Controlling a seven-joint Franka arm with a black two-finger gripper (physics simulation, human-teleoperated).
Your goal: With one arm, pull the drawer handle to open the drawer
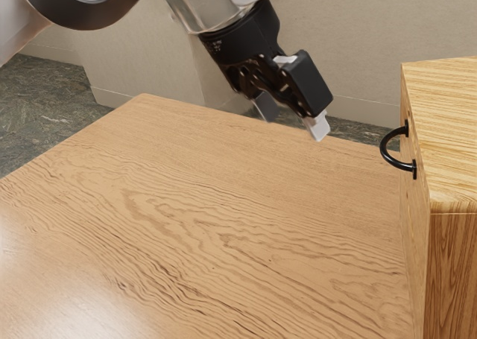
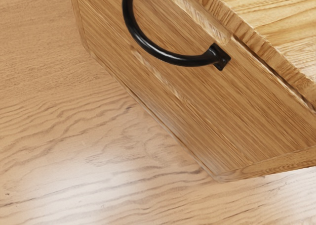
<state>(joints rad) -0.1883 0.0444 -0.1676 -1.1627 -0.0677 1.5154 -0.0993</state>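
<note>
One black loop handle (image 2: 168,57) is the only grasp point. It stands off the drawer front (image 2: 212,111) of the wooden cabinet (image 1: 447,123), which sits on the bench (image 1: 186,220) at the exterior view's right.

The jaws are spread and hold nothing. They hang above the bench, near the handle but apart from it, toward the exterior view's left.

Handling estimate:
- The handle is probably rigid, thin and smooth. It should not deform but could slip between flat pads.
- Close across the middle of the bow, clear of the mounting plates, and pull straight outward.
- Expect sliding friction. The drawer's weight cannot be judged.

The exterior view shows the gap between jaws and handle, and a front that looks flush with the cabinet. The wrist view shows the bow's curve and one mounting plate (image 2: 219,57) close up.
</note>
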